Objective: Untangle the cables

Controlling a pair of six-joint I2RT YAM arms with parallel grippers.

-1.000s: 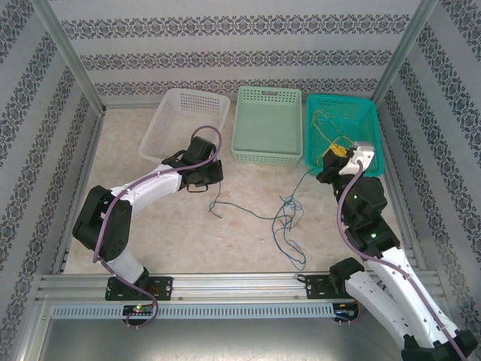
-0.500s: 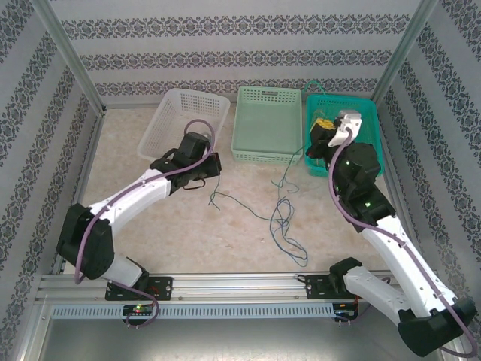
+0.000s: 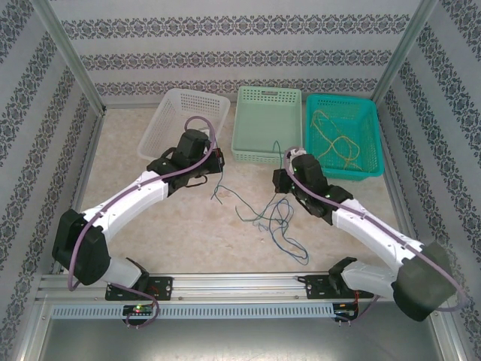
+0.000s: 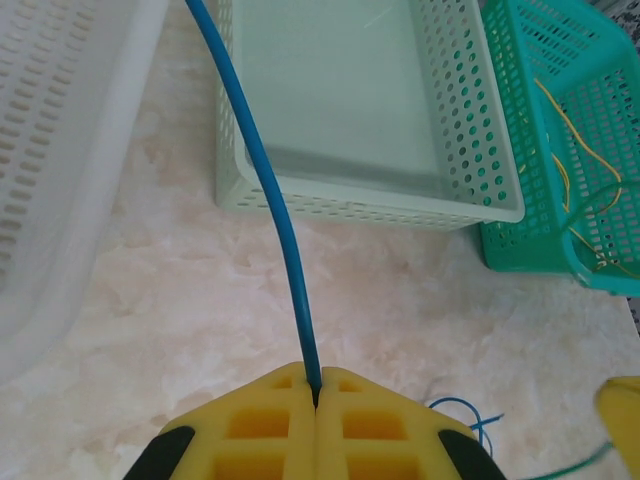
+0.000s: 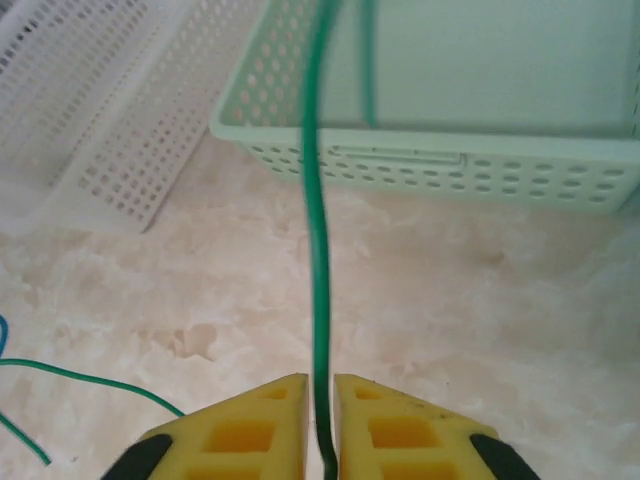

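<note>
Bright, even light falls from overhead, so shadows on the tabletop [image 3: 188,233] are faint and soft-edged, with no hard glare. In the top view the metal posts [image 3: 68,56] lean outward toward the edges, a mild wide-angle bend. The left wrist view is fairly crisp: the blue cable [image 4: 275,220] reads sharp, though the white basket [image 4: 60,150] is nearly washed out. The right wrist view looks milky and soft; the green cable [image 5: 318,250] blurs toward the top, and the pale green basket [image 5: 450,160] is hazy.
</note>
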